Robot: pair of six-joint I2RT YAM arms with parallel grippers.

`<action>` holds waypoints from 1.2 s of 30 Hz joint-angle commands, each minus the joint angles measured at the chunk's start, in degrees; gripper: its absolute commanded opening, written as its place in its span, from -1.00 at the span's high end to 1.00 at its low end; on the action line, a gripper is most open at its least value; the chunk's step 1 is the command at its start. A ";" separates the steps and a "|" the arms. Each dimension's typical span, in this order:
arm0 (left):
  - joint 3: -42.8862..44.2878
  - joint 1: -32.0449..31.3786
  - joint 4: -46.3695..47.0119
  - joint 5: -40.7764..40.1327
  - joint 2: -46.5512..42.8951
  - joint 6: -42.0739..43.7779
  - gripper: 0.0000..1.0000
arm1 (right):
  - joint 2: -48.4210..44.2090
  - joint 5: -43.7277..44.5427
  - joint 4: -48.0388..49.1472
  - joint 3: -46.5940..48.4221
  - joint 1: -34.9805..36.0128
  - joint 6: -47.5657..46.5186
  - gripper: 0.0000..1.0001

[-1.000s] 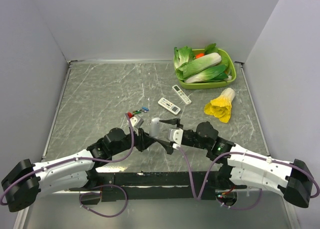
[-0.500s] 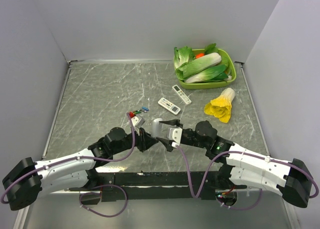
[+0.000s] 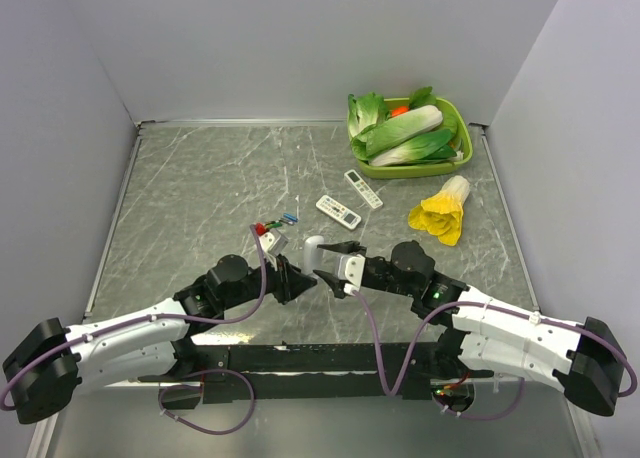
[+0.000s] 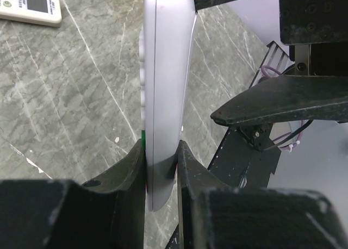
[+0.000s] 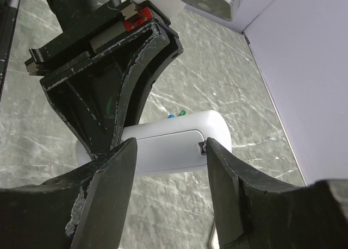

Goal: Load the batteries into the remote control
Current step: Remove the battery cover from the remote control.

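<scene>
L claw (image 4: 161, 151): clenched on one end of the remote control (image 4: 166, 69), which is held on edge, off the table (image 3: 200, 178).
R claw (image 5: 169, 148): closing, a finger each side of the remote's back. Contact can't be confirmed.
Remote back: faces the R wrist cam; cover panel looks to be on.
Step (judged): get the cover off.
Do it well: centre the R fingers on the cover, not the body; slide lengthwise; L grip firm, no twist.
Batteries (image 3: 290, 218): blue, on the table beyond both claws, untouched.
Risk: remote pivots in the L jaws.
</scene>
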 commanded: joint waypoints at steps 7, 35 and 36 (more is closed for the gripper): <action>2.02 0.14 2.73 -1.15 -1.85 -1.42 0.98 | 2.39 -2.75 -4.59 3.06 -0.40 -0.07 0.02; 3.95 1.46 -2.90 -2.82 11.86 -6.78 0.98 | 6.43 -1.44 3.93 -3.09 -6.37 5.82 1.00; 3.96 1.72 -3.08 -2.74 12.82 -7.04 0.98 | 6.26 -1.43 3.76 -3.09 -6.55 5.90 1.00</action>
